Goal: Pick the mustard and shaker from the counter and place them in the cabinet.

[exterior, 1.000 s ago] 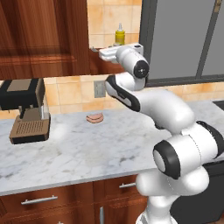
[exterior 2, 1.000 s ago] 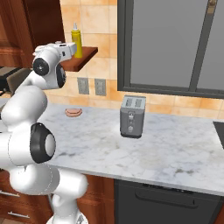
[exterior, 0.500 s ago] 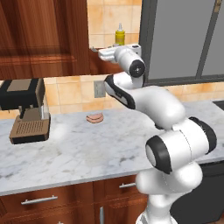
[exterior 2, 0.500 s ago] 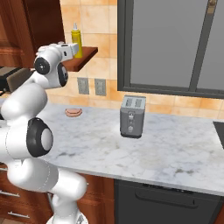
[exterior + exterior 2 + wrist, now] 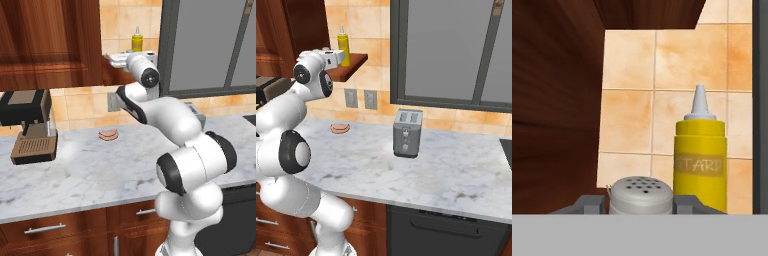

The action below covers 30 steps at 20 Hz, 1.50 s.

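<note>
The yellow mustard (image 5: 700, 160) bottle stands upright on the cabinet (image 5: 50, 45) shelf (image 5: 350, 66), against the tiled back wall. In the hand view the grey shaker (image 5: 642, 195), with its perforated silvery top, sits between my two fingertips (image 5: 589, 202), just left of and nearer than the mustard. My gripper (image 5: 641, 204) is shut on the shaker. From the base views my gripper (image 5: 114, 60) (image 5: 335, 58) is raised to shelf level, right beside the mustard (image 5: 136, 41) (image 5: 343, 44). The shaker's lower body is hidden.
The cabinet's dark wooden side wall stands close on the left in the hand view. On the marble counter (image 5: 90, 175) below are a coffee machine (image 5: 30, 127), a pink food piece (image 5: 108, 135) and a toaster (image 5: 407, 133). A large window frame (image 5: 456, 50) is to the right.
The arm's shoulder and elbow have shifted a little to the left in the left base view. The hand stays at the cabinet shelf beside the mustard.
</note>
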Available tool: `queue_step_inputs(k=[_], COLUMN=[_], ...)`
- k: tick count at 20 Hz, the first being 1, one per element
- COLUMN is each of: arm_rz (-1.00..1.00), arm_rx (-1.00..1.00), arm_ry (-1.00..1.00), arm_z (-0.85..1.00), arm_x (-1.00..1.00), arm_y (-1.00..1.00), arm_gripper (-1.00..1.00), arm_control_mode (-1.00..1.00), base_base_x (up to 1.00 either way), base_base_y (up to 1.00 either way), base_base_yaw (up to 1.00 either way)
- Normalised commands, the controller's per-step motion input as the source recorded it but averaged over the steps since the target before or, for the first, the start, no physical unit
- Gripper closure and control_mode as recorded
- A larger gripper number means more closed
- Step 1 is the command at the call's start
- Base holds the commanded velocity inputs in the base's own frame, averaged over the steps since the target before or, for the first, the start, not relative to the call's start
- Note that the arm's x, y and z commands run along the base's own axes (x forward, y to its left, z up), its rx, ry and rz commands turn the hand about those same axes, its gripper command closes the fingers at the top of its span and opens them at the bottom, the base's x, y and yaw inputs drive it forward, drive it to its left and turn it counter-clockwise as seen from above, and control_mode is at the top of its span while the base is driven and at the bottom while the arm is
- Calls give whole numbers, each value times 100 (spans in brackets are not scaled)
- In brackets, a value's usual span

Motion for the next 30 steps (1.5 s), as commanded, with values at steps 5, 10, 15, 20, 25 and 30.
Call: queue_step_inputs(k=[5, 10, 15, 20, 25, 30], arm_rz=[0, 0, 0, 0, 0, 0], arm_rx=[5, 1, 0, 0, 0, 0], arm_ry=[0, 0, 0, 0, 0, 0], arm_z=[0, 0, -1, 0, -19, -20], arm_x=[0, 0, 12, 23, 4, 0], arm_y=[5, 1, 2, 3, 1, 0], arm_gripper=[100, 100, 100, 100, 100, 100], arm_control_mode=[-100, -100, -100, -100, -100, -100], base_base_x=[0, 0, 0, 0, 0, 0], base_base_y=[0, 0, 0, 0, 0, 0], base_base_yaw=[0, 0, 0, 0, 0, 0])
